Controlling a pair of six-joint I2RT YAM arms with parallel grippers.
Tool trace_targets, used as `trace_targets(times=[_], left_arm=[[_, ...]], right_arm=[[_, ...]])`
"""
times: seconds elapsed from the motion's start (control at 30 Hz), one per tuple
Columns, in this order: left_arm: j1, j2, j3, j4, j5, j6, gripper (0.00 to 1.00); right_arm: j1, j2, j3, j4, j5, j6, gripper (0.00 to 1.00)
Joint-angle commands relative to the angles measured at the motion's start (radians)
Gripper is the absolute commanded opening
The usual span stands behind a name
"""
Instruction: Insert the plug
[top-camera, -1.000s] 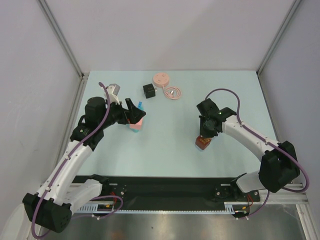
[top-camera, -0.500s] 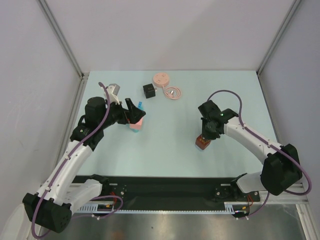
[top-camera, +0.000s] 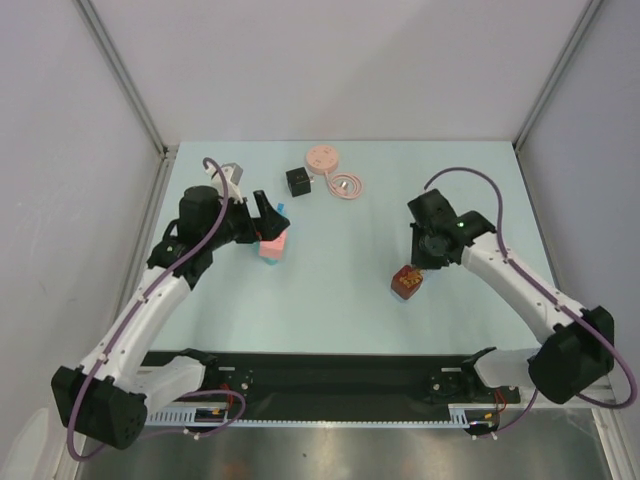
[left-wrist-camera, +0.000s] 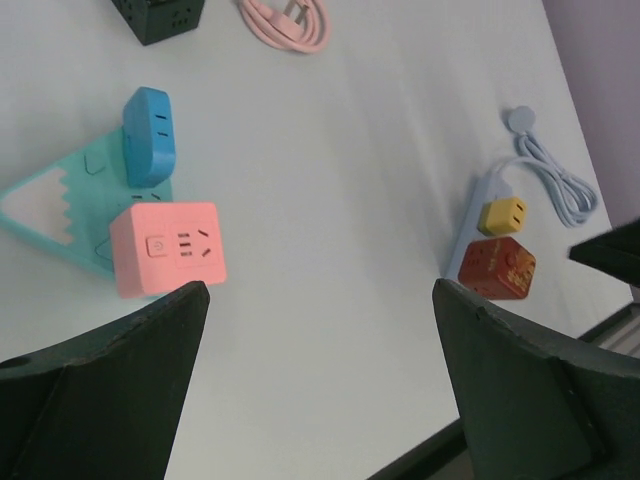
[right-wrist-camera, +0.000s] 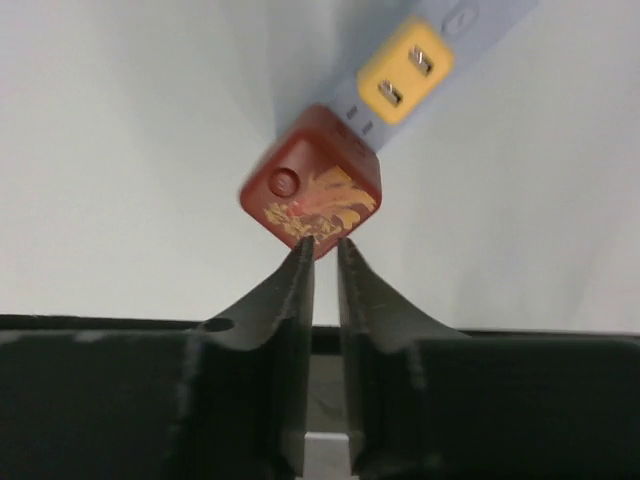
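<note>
The right tool (right-wrist-camera: 322, 250) has its two fingers parted by only a narrow slit, with nothing between them. In the right wrist view its tips stand at the near corner of the red plug cube (right-wrist-camera: 312, 195), and from above it hangs clear of the cube on the far-right side.

The red plug cube sits right of the desk's (top-camera: 340, 300) middle, closer to the near edge than the far one. It stands on the near end of a pale grey-blue power strip (left-wrist-camera: 466, 238). Its top face, with a round button and a gold pattern, points straight up. The strip's long axis runs roughly from the near edge toward the far edge. A yellow plug (left-wrist-camera: 502, 215) is seated just beyond the red cube on the far side, prong slots up. A pale cable (left-wrist-camera: 550, 175) leaves the strip's far end in loops.

The left tool (left-wrist-camera: 320, 375) is spread wide and grips nothing. It hovers over a pink socket cube (left-wrist-camera: 166, 250) toward the desk's left edge. That cube stands on a teal board (left-wrist-camera: 95, 165) with a white jagged tip. A blue plug block (left-wrist-camera: 150, 135) stands on the same board on its far side.

Near the far edge lie a black socket cube (top-camera: 297, 180), a round pink reel (top-camera: 322, 157) and a coiled pink cable (top-camera: 347, 186).
</note>
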Motion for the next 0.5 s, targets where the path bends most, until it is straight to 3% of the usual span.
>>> trace_targets(times=[0.0,0.1,0.23,0.47], left_arm=[[0.021,0.081,0.116,-0.019,-0.079,0.02,1.0],[0.055,0.212,0.217,-0.031,-0.084,0.016,1.0],[0.096,0.406,0.42,-0.052,-0.092,0.016,0.95],[0.107,0.91,0.821,-0.112,-0.207,0.064,0.9]], right_arm=[[-0.012,-0.106,0.117,-0.013,0.04,-0.064,0.22],[-0.014,-0.172,0.058,0.148,0.0,-0.095,0.33],[0.001,-0.134,0.01,0.239,-0.097,-0.116,0.46],[0.086,0.029,-0.074,0.441,-0.223,-0.122,0.52]])
